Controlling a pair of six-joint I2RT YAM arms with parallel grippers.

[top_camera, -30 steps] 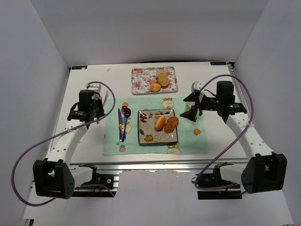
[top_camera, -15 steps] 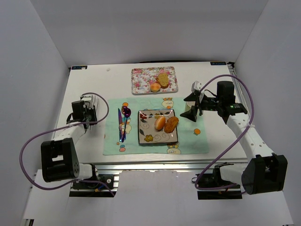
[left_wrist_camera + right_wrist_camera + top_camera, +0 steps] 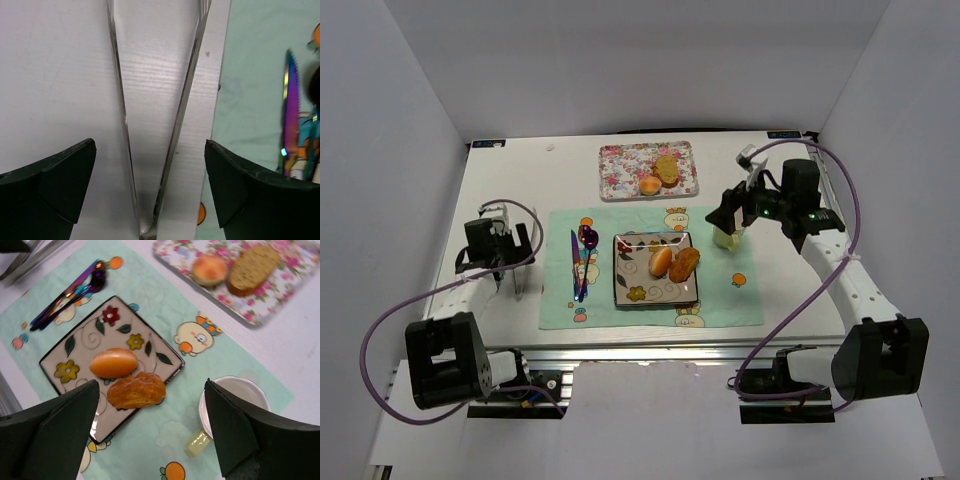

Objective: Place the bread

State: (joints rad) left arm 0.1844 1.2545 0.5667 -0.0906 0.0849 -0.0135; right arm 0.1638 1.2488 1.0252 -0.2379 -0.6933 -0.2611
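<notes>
My left gripper [image 3: 150, 150] stands wide open over the desk [image 3: 790, 290], near its left edge. The metal tongs [image 3: 146, 225] lie flat between the jaws, touched by neither, just left of the placemat [image 3: 720, 300] and the knife [image 3: 290, 110]. Their long axis runs from the desk's near edge toward its far edge, hinge nearest me, tips spread away. My right gripper [image 3: 730, 215] is also wide and holds nothing; it hangs above the mug [image 3: 232, 395], toward the placemat's far right corner. Bread sits in two places. A roll [image 3: 113, 362] and a browner pastry [image 3: 136, 390] lie side by side, touching, on the plate [image 3: 632, 275] in the placemat's middle. A bun [image 3: 209, 269] and a bread slice [image 3: 252, 269] rest on the flowered tray [image 3: 620, 165] at the desk's far edge. I judge the tray pieces are what remains, if anything does. They lie farther out and to the left of the right gripper, which is the nearer one. The tongs sit under the left gripper, well apart from the tray.
</notes>
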